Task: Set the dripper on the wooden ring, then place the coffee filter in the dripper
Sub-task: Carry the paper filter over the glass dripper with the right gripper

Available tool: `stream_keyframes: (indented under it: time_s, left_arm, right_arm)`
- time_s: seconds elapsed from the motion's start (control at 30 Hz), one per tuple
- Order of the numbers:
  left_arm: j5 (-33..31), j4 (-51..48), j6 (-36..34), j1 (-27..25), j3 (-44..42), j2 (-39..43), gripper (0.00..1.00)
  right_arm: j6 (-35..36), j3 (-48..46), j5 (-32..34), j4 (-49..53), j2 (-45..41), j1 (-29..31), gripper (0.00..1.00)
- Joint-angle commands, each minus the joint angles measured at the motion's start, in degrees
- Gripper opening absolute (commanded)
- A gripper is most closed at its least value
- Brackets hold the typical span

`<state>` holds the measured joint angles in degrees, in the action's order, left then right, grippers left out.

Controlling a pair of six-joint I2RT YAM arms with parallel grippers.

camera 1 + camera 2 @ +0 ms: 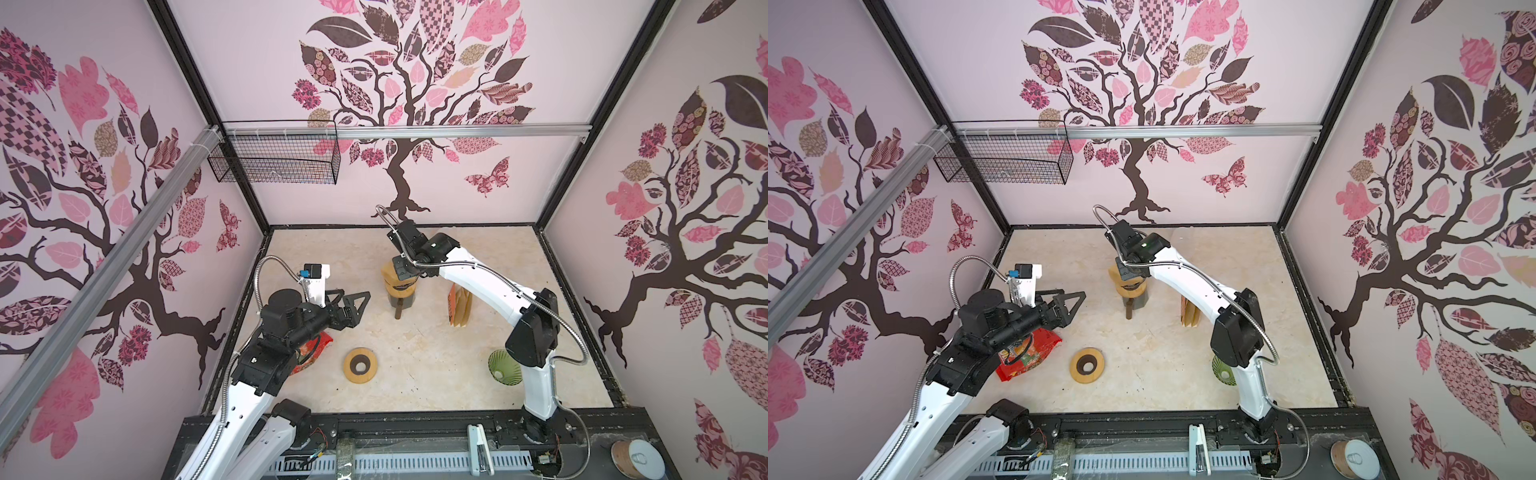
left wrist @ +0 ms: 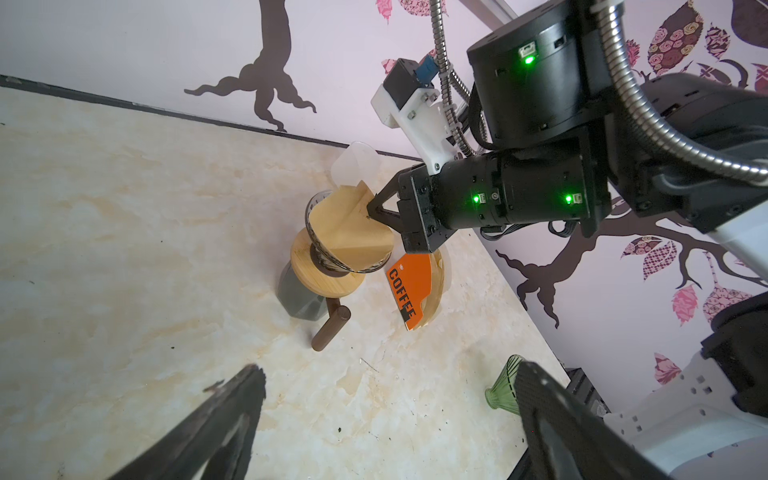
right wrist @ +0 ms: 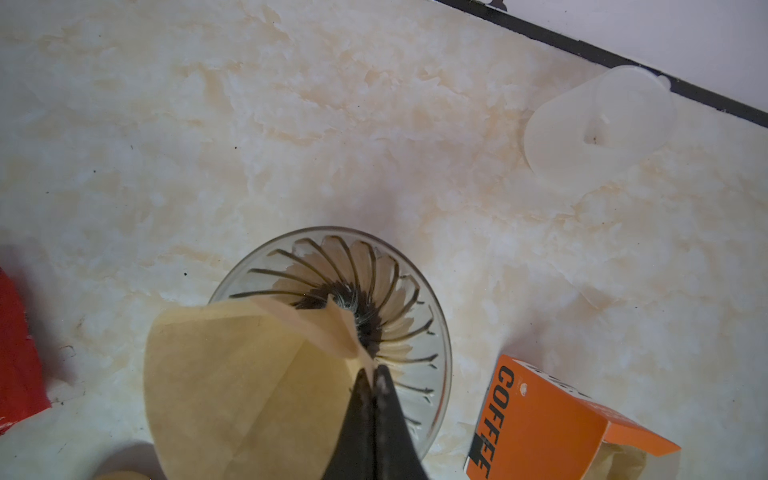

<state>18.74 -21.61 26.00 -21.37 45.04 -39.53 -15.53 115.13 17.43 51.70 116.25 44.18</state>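
Pinching the coffee filter (image 1: 390, 272) in our right jaws, over the dripper (image 3: 415, 291), mid-frame in both top views, our left jaws apart

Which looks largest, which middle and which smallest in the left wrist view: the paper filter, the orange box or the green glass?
1. paper filter, clearly the largest.
2. orange box, somewhat smaller.
3. green glass, the smallest as seen, but it is only partly in sight, so its full size is unsure.
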Motion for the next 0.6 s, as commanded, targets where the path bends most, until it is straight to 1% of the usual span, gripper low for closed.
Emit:
stream_keyframes:
  time_s: [0.0, 0.33, 0.47, 0.57]
  left_arm:
    - [0.68, 0.71, -0.86, 0.1, -1.09, 0.23, 0.97]
    - [0.68, 0.65, -0.95, 0.14, -1.1, -0.02, 0.97]
    - [0.6, 0.67, -0.95, 0.26, -1.09, -0.11, 0.97]
    - [0.65, 0.66, -0.95, 0.33, -1.09, -0.15, 0.97]
  right_arm:
    - [1.46, 2.72, 3.39, 3.44, 2.1, 0.37, 0.0]
    - [2.43, 4.74, 7.11, 5.12, 4.03, 0.35, 0.0]
    - [2.52, 5.61, 7.06, 5.24, 4.73, 0.31, 0.0]
    - [2.39, 6.31, 5.58, 5.43, 5.28, 0.31, 0.0]
